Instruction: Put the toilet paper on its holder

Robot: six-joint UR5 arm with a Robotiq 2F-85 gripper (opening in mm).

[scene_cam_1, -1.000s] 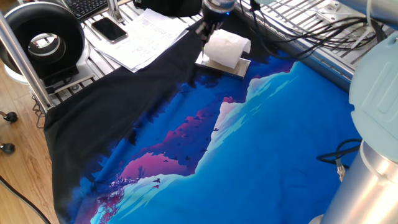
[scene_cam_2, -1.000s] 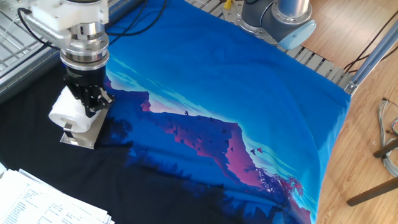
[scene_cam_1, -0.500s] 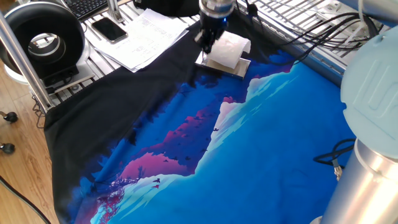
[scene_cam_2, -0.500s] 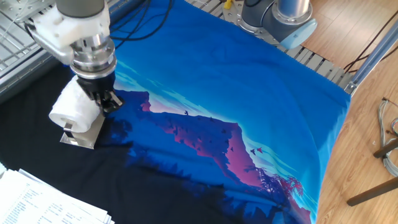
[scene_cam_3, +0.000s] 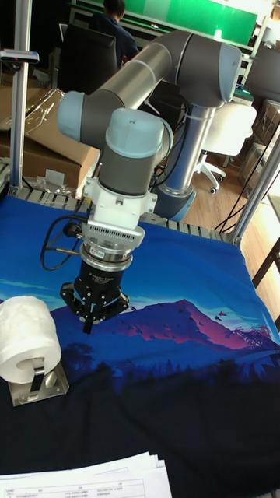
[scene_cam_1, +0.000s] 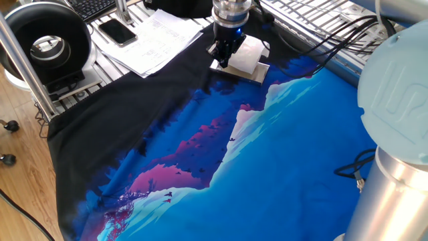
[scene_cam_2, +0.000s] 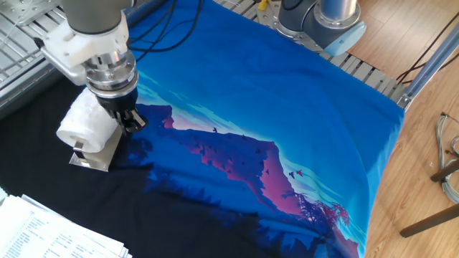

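Note:
The toilet paper [scene_cam_1: 250, 52] [scene_cam_2: 81, 122] [scene_cam_3: 26, 338] is a white roll sitting on the holder, whose shiny plate [scene_cam_1: 258, 72] [scene_cam_2: 95, 157] [scene_cam_3: 44, 387] lies on the black part of the cloth. A metal arm of the holder [scene_cam_3: 36, 374] goes up into the roll's hollow centre. My gripper [scene_cam_1: 223, 53] [scene_cam_2: 130, 120] [scene_cam_3: 88, 319] hangs just beside the roll, toward the blue side of the cloth, and is not touching it. Its fingers point down, close together, with nothing between them.
A blue and black mountain-print cloth [scene_cam_2: 287, 107] covers the table. Printed paper sheets [scene_cam_1: 150, 40] [scene_cam_3: 93, 478], a phone [scene_cam_1: 117, 30] and a large black round device [scene_cam_1: 47, 43] lie beyond the cloth's black edge. Cables [scene_cam_1: 334, 30] run behind the roll. The arm's base [scene_cam_2: 319, 21] stands at the far corner.
My gripper has slid off the roll sideways toward the blue part of the cloth. The roll stays on the holder, unmoved.

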